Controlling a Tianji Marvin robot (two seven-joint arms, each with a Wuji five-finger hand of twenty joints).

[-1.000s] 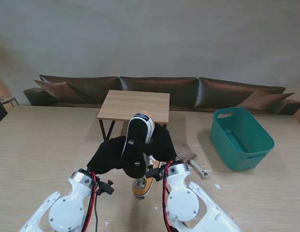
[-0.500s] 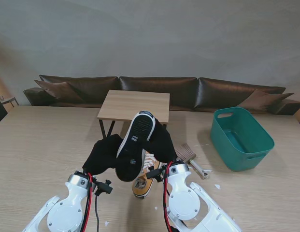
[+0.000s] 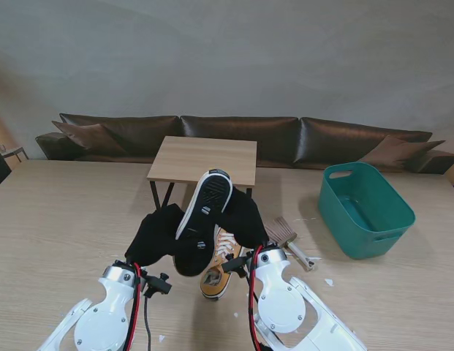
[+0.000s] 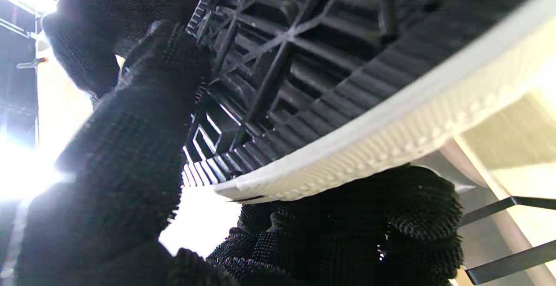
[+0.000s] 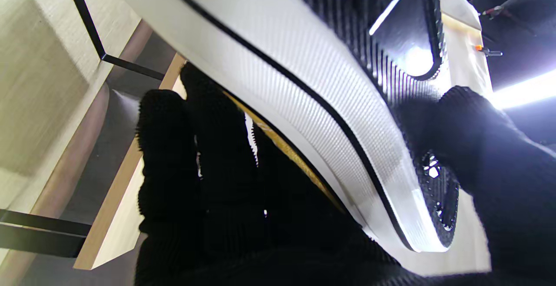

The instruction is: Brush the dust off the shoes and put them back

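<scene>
A wooden bench [image 3: 58,219] carries a green basket [image 3: 365,209] far to the right. Over its middle, the black-gloved left hand [image 3: 157,235] and right hand [image 3: 245,217] both grip a raised shoe [image 3: 203,219], sole toward the camera. A second shoe [image 3: 219,274] lies on the bench beneath it, and a brush [image 3: 289,238] rests just right of the right hand.
</scene>
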